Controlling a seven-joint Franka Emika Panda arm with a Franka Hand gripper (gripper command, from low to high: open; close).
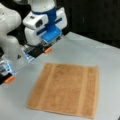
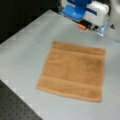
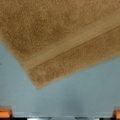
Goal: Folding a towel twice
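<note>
- The claw (image 1: 28, 63) is hanging above the worktop (image 1: 105, 57) with its orange-tipped fingers (image 1: 47, 50) spread wide apart; in the wrist view one tip is sitting in each bottom corner with only bare worktop between them, so it is open and holding nothing.
- It is hovering just off the towel (image 1: 65, 88), beside the edge that faces a front view's top-left, not touching the cloth; in a front view the same claw (image 2: 91, 27) is sitting beyond the towel's far edge, toward the worktop's back-right corner.
- The wide opening and the spot near one corner (image 3: 37, 86) are suiting, I judge, an approach to an edge or corner grasp, since the towel is wider than the claw.
- The towel (image 2: 72, 71) is lying flat, fully spread, one layer thick, around the middle of the worktop, its two paler stripes (image 1: 83, 92) running parallel near opposite edges.
- No fold is showing anywhere, so neither of the two folds is done yet.
- Flatness is mattering: spread smooth, the edges are staying easy to reach and line up.
</note>
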